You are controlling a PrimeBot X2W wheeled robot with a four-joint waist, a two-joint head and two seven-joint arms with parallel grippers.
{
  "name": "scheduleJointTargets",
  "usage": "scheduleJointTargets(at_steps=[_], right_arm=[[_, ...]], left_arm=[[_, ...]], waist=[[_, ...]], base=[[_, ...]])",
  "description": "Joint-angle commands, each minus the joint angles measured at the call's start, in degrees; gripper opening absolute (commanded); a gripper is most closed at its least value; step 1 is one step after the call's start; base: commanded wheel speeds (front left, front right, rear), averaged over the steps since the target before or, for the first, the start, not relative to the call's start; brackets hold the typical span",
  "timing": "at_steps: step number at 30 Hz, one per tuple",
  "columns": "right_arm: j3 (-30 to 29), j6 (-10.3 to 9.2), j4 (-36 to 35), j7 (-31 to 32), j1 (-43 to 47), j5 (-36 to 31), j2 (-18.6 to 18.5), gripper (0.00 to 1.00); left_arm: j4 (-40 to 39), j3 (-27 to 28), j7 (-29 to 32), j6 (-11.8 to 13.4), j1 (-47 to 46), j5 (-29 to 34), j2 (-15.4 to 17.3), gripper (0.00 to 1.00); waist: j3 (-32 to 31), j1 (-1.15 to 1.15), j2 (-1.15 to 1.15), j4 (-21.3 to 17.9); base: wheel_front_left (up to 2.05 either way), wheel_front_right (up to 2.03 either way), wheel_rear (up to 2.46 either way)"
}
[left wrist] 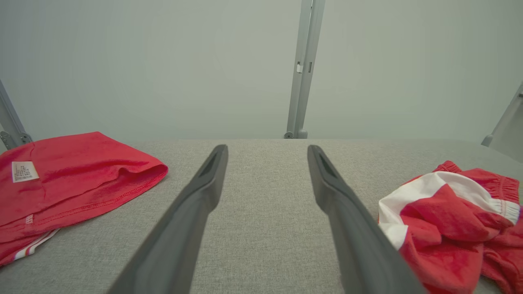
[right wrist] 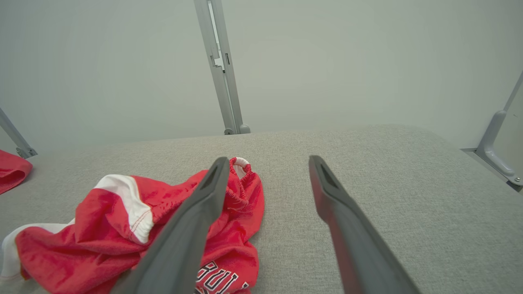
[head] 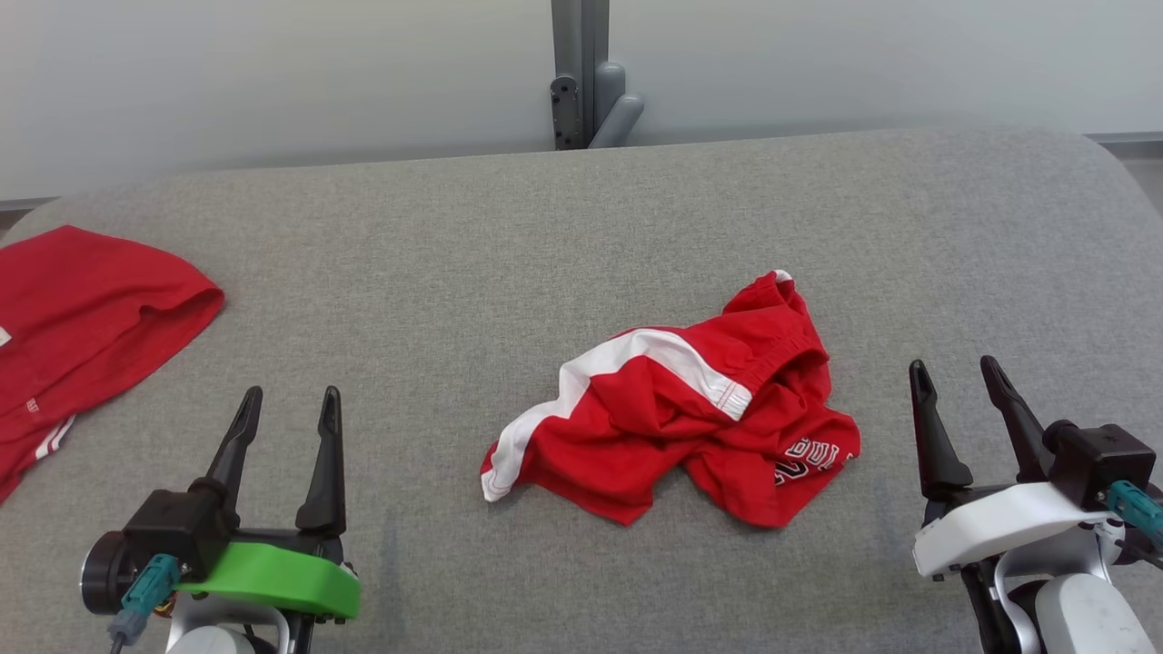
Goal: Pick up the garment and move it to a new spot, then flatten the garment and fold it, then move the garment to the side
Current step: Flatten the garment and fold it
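The garment (head: pixel 677 404) is a crumpled pair of red shorts with a white stripe and dark lettering, lying on the grey padded table (head: pixel 563 227) right of centre. It also shows at the right of the left wrist view, garment (left wrist: pixel 453 216), and at the lower left of the right wrist view, garment (right wrist: pixel 122 228). My left gripper (head: pixel 289 400) is open near the front left, well left of the shorts and holding nothing. Just right of the shorts, my right gripper (head: pixel 956 372) stands open and apart from the cloth.
A second red garment (head: pixel 82 327) lies flat at the table's left edge, also seen as the red garment (left wrist: pixel 69 179). A grey post (head: pixel 581 73) rises behind the table's far edge against a pale wall. Bare grey table lies between the two garments.
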Motion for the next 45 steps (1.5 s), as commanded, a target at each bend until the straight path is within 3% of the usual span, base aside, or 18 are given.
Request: scheduleJointTargets(at_steps=[1,10,23,33,34,35,37,38,45], right_arm=[[-0.20,0.00,-0.35,0.05,0.75,-0.27,-0.04,1.00],[-0.38,0.00,-0.76,0.53,0.50,-0.06,0.23,1.00],[1.74,0.00,-0.12,1.00,-1.38,0.13,0.32,1.00],[3.83,0.00,0.67,0.83,-3.13,0.63,-0.03,1.00],[4.08,0.00,0.78,0.86,-3.27,0.72,-0.06,1.00],[4.31,0.00,0.86,0.88,-3.41,0.82,-0.13,1.00],[5.07,0.00,1.00,1.12,-3.64,1.05,-0.31,1.00],[5.19,0.00,1.08,1.13,-3.70,1.14,-0.45,1.00],[7.53,0.00,1.08,1.47,-3.89,2.17,-1.15,1.00]], left_arm=[[0.16,-0.05,-0.16,-0.23,-0.17,0.67,-0.06,1.00],[0.62,-1.91,1.31,-1.89,-2.02,0.92,0.38,1.00],[5.45,-13.68,8.83,-9.89,-4.29,1.01,-3.46,1.00],[14.24,-16.25,10.07,-13.07,-8.63,0.40,-5.37,1.00],[15.07,-16.40,10.12,-13.22,-8.96,0.33,-5.47,0.91],[15.72,-16.51,10.03,-13.44,-9.29,0.26,-5.59,0.63],[16.99,-16.61,9.80,-13.72,-9.95,-0.03,-5.81,0.28],[17.62,-16.76,9.83,-14.06,-10.27,-0.06,-5.77,0.01],[20.72,-17.39,8.28,-15.18,-12.64,0.12,-5.63,0.00]], waist=[[-0.01,0.00,0.00,0.04],[0.93,0.00,0.00,0.85],[4.16,0.00,0.00,0.99],[6.82,0.00,0.00,0.48],[6.96,0.00,0.00,0.45],[7.10,0.00,0.00,0.45],[7.39,0.00,0.00,0.50],[7.54,0.00,0.00,0.57],[8.39,0.00,0.00,0.66]], base=[[0.00,0.00,0.00],[0.00,0.00,0.00],[0.00,0.00,0.00],[0.00,0.00,0.00],[0.00,0.00,0.00],[0.00,0.00,0.00],[0.00,0.00,0.00],[0.00,0.00,0.00],[0.00,0.00,0.00]])
